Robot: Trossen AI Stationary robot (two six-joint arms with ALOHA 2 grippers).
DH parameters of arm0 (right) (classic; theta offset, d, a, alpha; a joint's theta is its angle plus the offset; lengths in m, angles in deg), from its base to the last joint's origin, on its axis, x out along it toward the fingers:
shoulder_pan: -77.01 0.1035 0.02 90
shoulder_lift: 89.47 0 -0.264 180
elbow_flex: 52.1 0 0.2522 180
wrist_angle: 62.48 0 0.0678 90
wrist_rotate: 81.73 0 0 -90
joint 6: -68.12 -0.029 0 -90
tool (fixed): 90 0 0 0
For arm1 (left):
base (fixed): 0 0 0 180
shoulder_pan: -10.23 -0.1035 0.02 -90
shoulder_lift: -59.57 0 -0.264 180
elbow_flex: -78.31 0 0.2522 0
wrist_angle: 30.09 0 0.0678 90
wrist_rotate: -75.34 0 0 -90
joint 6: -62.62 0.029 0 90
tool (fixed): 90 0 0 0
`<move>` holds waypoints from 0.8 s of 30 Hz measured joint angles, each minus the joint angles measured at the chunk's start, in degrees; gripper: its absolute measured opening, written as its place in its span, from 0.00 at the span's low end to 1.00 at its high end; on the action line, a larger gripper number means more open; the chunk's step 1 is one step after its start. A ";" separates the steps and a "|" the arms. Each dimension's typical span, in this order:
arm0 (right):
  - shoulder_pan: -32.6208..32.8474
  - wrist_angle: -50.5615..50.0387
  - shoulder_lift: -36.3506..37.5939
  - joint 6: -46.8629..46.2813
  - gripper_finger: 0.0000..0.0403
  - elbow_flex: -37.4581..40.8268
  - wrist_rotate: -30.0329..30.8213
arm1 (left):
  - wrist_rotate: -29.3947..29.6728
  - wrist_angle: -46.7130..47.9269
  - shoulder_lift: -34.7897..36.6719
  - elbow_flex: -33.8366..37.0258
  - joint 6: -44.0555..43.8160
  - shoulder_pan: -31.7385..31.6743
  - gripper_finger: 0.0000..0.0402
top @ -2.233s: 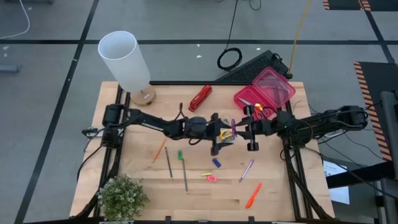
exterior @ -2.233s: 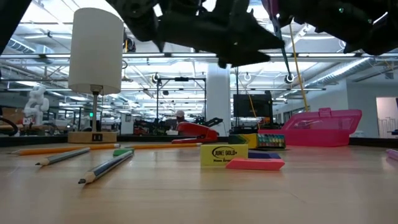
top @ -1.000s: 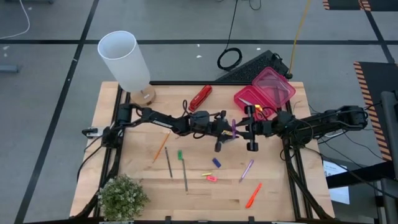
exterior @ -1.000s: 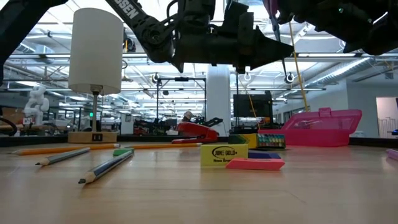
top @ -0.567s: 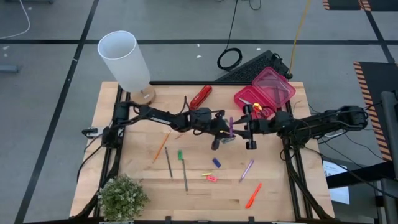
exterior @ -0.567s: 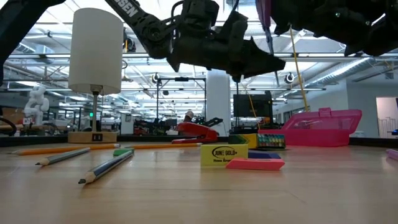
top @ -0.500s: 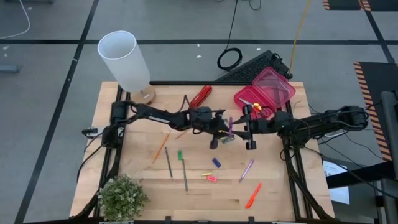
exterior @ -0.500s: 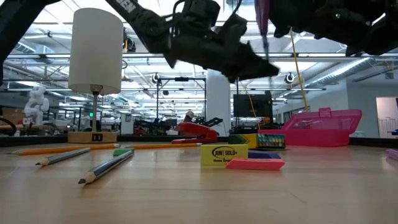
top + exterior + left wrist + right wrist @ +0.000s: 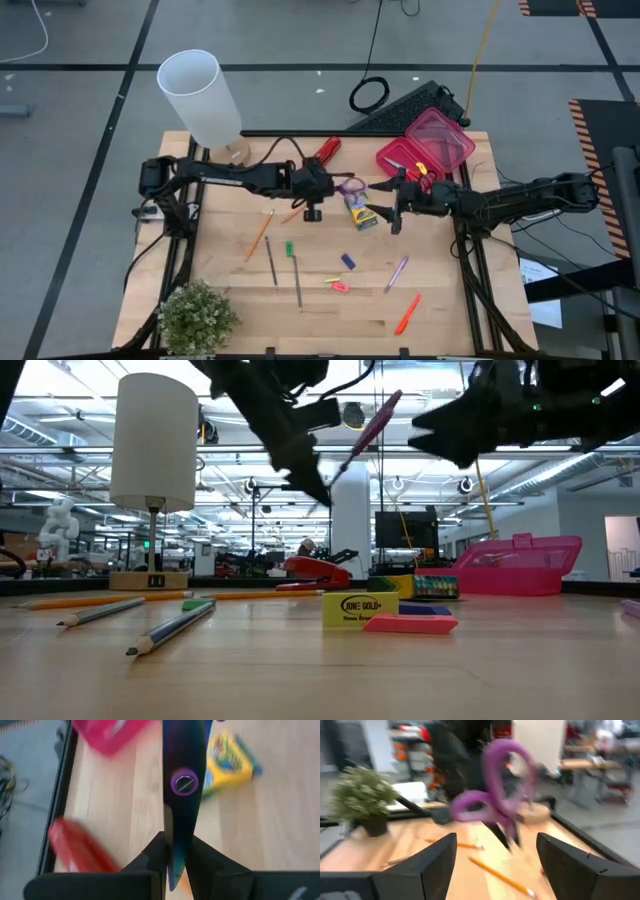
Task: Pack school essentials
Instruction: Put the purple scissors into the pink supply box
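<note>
High view: the left gripper (image 9: 325, 187) holds the purple-handled scissors (image 9: 347, 187) above the middle of the wooden table (image 9: 220, 290), near the back. The purple handle loops point toward the right arm. The right gripper (image 9: 391, 212) is just beside them, its fingers spread and empty. Under the scissors lies the green-yellow crayon box (image 9: 362, 215). The pink plastic box (image 9: 425, 143) stands at the back right, the red stapler (image 9: 322, 157) to its left.

Low view: the scissors (image 9: 368, 428) hang high over the table, tilted, handles up toward the right arm.

Left wrist view: the two dark fingers (image 9: 155, 855) are pressed on the blade end of the scissors (image 9: 183, 795). The blades are dark, closed, with a purple ring around the pivot screw. The long axis runs up the picture, past the top edge. Beyond them I see the crayon box (image 9: 227, 762).

Right wrist view: the purple loops (image 9: 502, 785) are between the spread fingers (image 9: 427, 865) of this arm but farther off, not touching them; the blades point away from the camera.
</note>
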 joint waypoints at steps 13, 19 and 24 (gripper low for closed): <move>4.25 -22.63 -7.68 15.93 0.61 -17.92 10.98 | 6.73 18.35 -0.06 0.00 -3.32 0.02 0.13; 7.01 -20.80 -13.17 31.06 0.55 -17.89 12.23 | 2.58 21.76 -0.06 0.00 -2.92 0.17 0.13; 10.34 -15.10 -17.28 42.31 0.49 -17.87 14.82 | -5.74 25.13 -0.06 0.00 -2.21 -0.28 0.13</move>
